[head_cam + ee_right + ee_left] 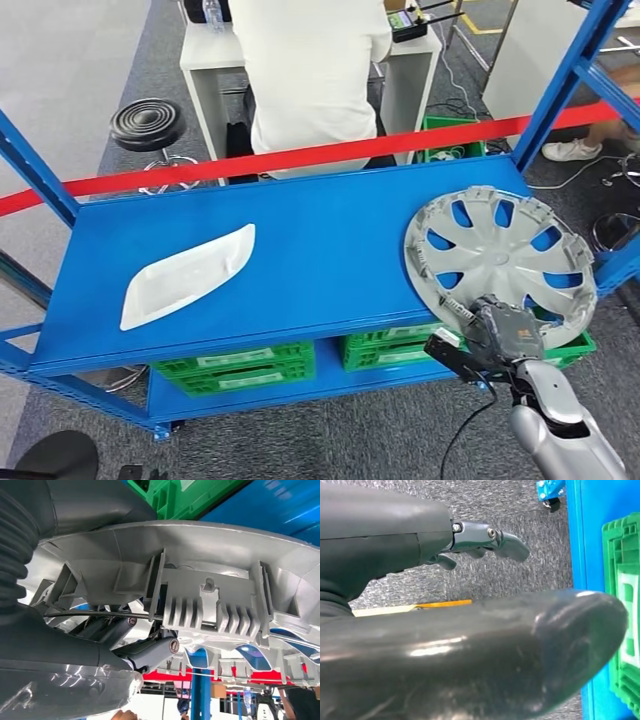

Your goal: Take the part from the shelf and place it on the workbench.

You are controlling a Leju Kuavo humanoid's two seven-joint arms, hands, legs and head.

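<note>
A silver hubcap (498, 255) lies at the right end of the blue shelf (324, 250), its near rim hanging past the shelf's front edge. My right hand (502, 335) grips that near rim. In the right wrist view the dark fingers (151, 652) reach in behind the ribbed rim of the hubcap (211, 580), with the thumb on the other side. A white curved panel (189, 275) lies flat at the shelf's left end. My left hand (414, 550) hangs low beside the shelf with its fingers (490, 537) stretched out and nothing in it.
Green crates (234, 365) stand on the lower shelf. A red tape (302, 157) runs across behind the shelf. Beyond it a person (313, 70) in a white shirt sits at a white desk (207, 60), with a black stool (147, 125) to the left. Blue uprights frame both ends.
</note>
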